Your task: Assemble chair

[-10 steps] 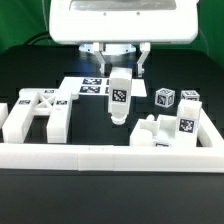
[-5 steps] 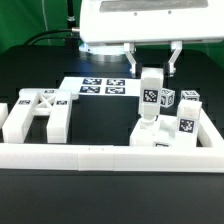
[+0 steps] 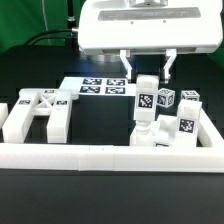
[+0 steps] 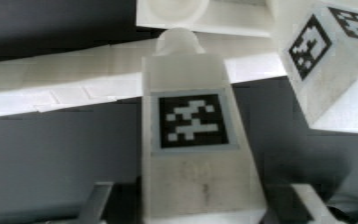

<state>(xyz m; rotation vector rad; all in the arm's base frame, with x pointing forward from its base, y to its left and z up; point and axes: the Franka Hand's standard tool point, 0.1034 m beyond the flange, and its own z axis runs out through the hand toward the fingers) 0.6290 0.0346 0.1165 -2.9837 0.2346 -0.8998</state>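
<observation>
My gripper [image 3: 147, 76] is shut on a white blocky chair leg [image 3: 146, 103] with a square tag and holds it upright. The leg's lower end is just above, or touching, a chunky white chair part [image 3: 172, 131] with a tag at the exterior view's right; I cannot tell which. In the wrist view the leg [image 4: 197, 120] fills the middle between my gripper's [image 4: 206, 205] two fingers, with the white part [image 4: 211, 25] beyond its tip. An H-shaped white chair part [image 3: 35, 112] lies at the exterior view's left.
Two small tagged white blocks [image 3: 166, 99] [image 3: 188, 98] stand behind the right part. The marker board [image 3: 100, 86] lies at the back middle. A long white border rail [image 3: 110, 155] runs along the front and up the right side.
My gripper has carried the leg from the middle toward the exterior view's right, over the right chair part, and lowered it a little.
</observation>
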